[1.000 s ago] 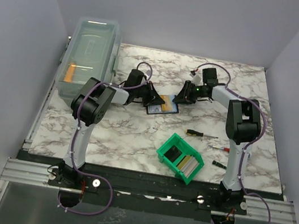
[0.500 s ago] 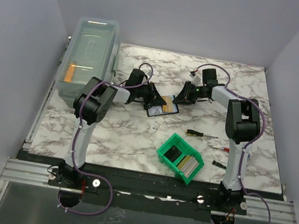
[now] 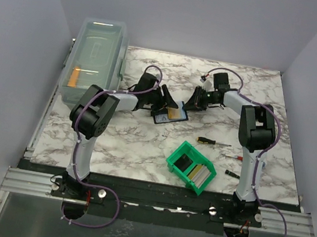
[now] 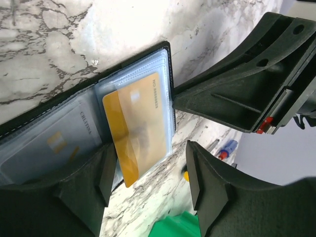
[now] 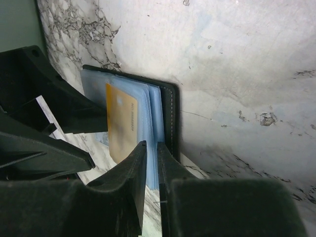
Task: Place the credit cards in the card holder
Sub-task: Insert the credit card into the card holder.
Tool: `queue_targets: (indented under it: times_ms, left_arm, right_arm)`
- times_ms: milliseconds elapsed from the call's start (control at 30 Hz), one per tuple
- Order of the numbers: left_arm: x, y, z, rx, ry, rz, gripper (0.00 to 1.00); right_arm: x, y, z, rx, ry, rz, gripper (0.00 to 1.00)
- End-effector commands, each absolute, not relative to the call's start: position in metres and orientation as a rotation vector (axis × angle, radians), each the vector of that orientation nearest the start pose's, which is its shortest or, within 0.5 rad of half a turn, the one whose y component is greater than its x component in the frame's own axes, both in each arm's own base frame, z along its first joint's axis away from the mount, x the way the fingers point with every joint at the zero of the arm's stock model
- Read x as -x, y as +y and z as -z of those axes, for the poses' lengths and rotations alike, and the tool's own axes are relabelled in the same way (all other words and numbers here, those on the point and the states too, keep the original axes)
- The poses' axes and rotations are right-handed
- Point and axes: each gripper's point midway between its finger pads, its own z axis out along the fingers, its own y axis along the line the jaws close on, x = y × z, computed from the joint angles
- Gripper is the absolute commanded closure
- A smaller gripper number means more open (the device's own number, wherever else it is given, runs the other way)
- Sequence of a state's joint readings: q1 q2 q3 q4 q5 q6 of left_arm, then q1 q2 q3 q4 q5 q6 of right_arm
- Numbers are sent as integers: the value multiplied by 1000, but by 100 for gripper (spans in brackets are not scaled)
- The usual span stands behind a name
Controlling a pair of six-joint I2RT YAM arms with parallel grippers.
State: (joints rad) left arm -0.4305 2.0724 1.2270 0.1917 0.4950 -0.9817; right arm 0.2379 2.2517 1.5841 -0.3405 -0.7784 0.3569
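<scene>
Card holder (image 5: 170, 116), orange card (image 4: 140, 123) half-sleeved, clenched by right gripper (image 5: 151, 150); card framed by released left gripper (image 4: 150, 170); marbled tabletop (image 3: 136, 145), grey walls (image 3: 182, 13).

You're in a robot lab cell here: plain pale walls (image 3: 13, 39) box in a marble-patterned table (image 3: 136, 142) on three sides, and your left arm (image 3: 89, 116) and right arm (image 3: 258, 132) are bolted to an aluminium rail (image 3: 26, 180) at its near edge
</scene>
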Motion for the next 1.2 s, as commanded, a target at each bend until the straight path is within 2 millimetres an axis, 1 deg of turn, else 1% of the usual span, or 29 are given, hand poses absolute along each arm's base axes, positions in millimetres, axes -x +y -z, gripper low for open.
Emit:
queue_targets:
  times_ms: [0, 67, 133, 167, 233, 267, 300, 333, 400, 500, 633, 833, 900, 967, 1067, 1167]
  left_arm:
    - [-402, -299, -36, 379, 2529, 1057, 39]
    - [-402, -302, -33, 372, 2539, 1053, 46]
    - [-403, -307, -31, 372, 2548, 1047, 49]
    - [-403, -311, -32, 358, 2550, 1036, 49]
    - [-403, -328, -35, 308, 2546, 1038, 49]
    - [-399, -335, -33, 296, 2568, 1037, 49]
    - [-397, -340, -33, 284, 2575, 1045, 49]
    - [-396, -341, -35, 278, 2578, 1047, 49]
    - [-393, -336, -38, 248, 2573, 1020, 49]
    - [-388, -325, -40, 191, 2603, 951, 45]
    - [-384, -314, -50, 161, 2616, 946, 39]
    - [-375, -305, -83, 2, 2642, 918, 34]
    - [-370, -299, -95, -29, 2643, 907, 34]
    - [-366, -288, -109, -41, 2626, 864, 34]
    - [-360, -273, -113, -46, 2624, 776, 34]
    - [-355, -263, -104, -39, 2651, 711, 33]
  right_arm:
    - [-431, 244, -22, 142, 2628, -1205, 82]
    - [-431, 244, -22, 142, 2628, -1208, 82]
    - [-430, 244, -22, 139, 2630, -1208, 82]
    - [-429, 244, -22, 140, 2630, -1208, 82]
    - [-429, 244, -23, 136, 2627, -1204, 82]
    - [-429, 243, -24, 132, 2625, -1204, 82]
    - [-429, 244, -25, 134, 2624, -1205, 82]
    - [-430, 243, -26, 132, 2622, -1198, 82]
    - [-430, 242, -27, 129, 2623, -1184, 82]
    - [-430, 240, -27, 120, 2629, -1162, 82]
    - [-430, 237, -25, 113, 2638, -1132, 81]
    - [-430, 231, -27, 139, 2643, -1070, 74]
    - [-429, 230, -27, 145, 2646, -1065, 73]
    - [-427, 229, -26, 147, 2643, -1059, 70]
    - [-425, 228, -28, 149, 2638, -1051, 65]
    - [-425, 227, -36, 144, 2624, -1044, 56]
